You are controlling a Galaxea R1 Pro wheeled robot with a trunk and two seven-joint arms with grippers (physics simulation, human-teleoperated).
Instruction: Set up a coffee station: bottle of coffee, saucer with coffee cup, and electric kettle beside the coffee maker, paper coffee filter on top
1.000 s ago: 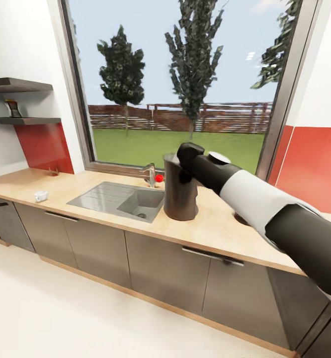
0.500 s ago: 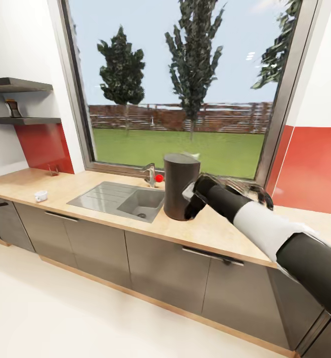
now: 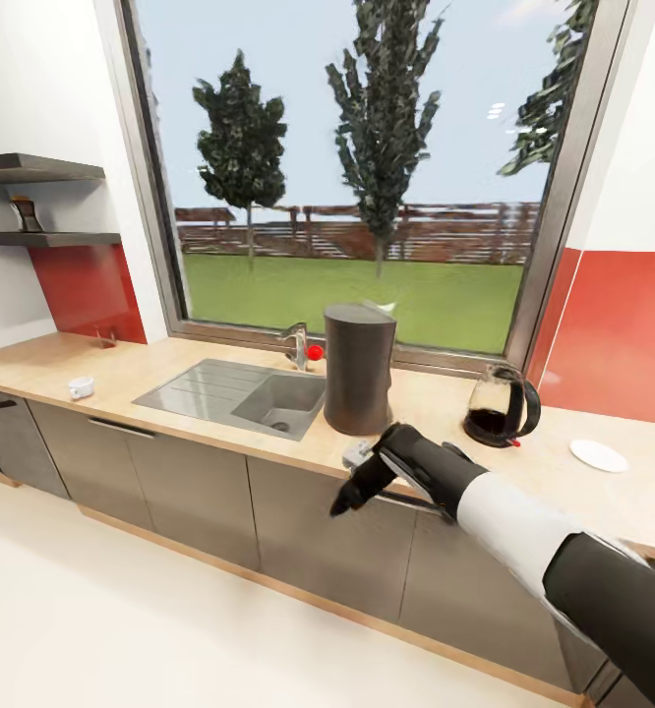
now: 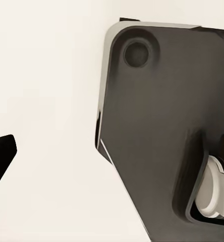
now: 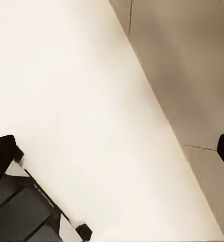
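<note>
A: R gripper (image 3: 352, 500) status?
B: Head cam: it hangs in front of the kitchen countertop (image 3: 219, 423) edge, below and just fwd of the coffee maker (image 3: 359, 369), tips pointing down toward the floor (image 3: 121, 610). R wrist cam has one dark fingertip at each edge of frame w/ bare floor and cabinet fronts (image 5: 192, 75) between, so fingers are spread wide, nothing held.
A: L gripper?
B: L wrist cam gives one dark fingertip (image 4: 1, 154) over pale floor, next to a dark plate of the robot's own body (image 4: 162, 126). Can't tell open or closed.
A: Anything blocking near the R gripper?
B: Cabinet fronts right behind it, counter lip just above. Nothing else close.
A: Layout, ref the coffee maker?
B: Coffee maker upright on the counter by the window (image 3: 367, 147), something pale on its slanted top, too small to ID. Sink (image 3: 234, 393) just to its left, tap w/ red knob (image 3: 314, 352) near it on the window side. Electric kettle (image 3: 500, 405) to its right, apart, upright, dark liquid in the base. Saucer (image 3: 599, 455) further right past the kettle, flat on the counter. Coffee cup (image 3: 81, 386) well to the left, beyond the sink. Bottle of coffee (image 3: 25, 214) far left, up on the lower shelf (image 3: 52, 238).
A: All clear of the gripper?
B: Yes, it touches none of them. Coffee maker is nearest, up and behind it.
</note>
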